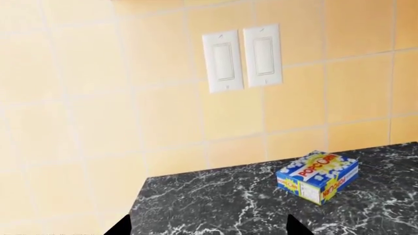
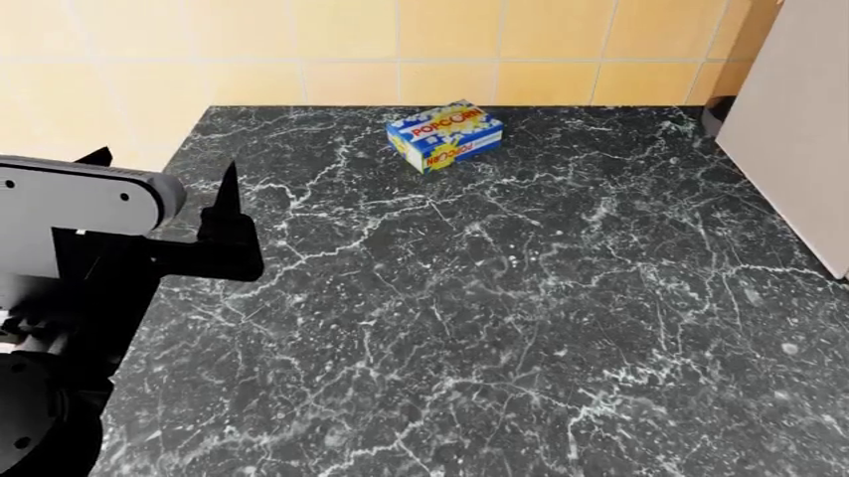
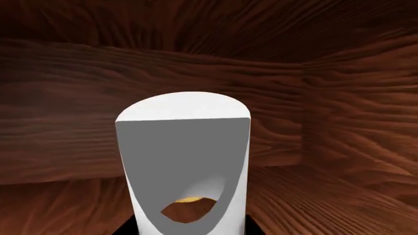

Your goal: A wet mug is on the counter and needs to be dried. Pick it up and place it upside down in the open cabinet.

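The white mug (image 3: 183, 147) stands upside down inside the dark wooden cabinet (image 3: 339, 122), closed base on top and loop handle facing the right wrist camera. My right gripper (image 3: 189, 231) is shut on the mug, with only its dark fingertips (image 3: 127, 229) showing against the mug's lower sides. It is out of the head view. My left gripper (image 1: 207, 227) hangs open over the left end of the black marble counter (image 1: 216, 200), nothing between its fingers. In the head view the left gripper (image 2: 159, 179) sits at the counter's (image 2: 531, 298) left edge.
A blue popcorn box (image 2: 444, 134) lies near the tiled back wall; it also shows as the popcorn box (image 1: 318, 176) ahead of the left gripper. Two white wall switches (image 1: 242, 58) sit above it. A pale upright panel (image 2: 796, 129) bounds the counter's right side.
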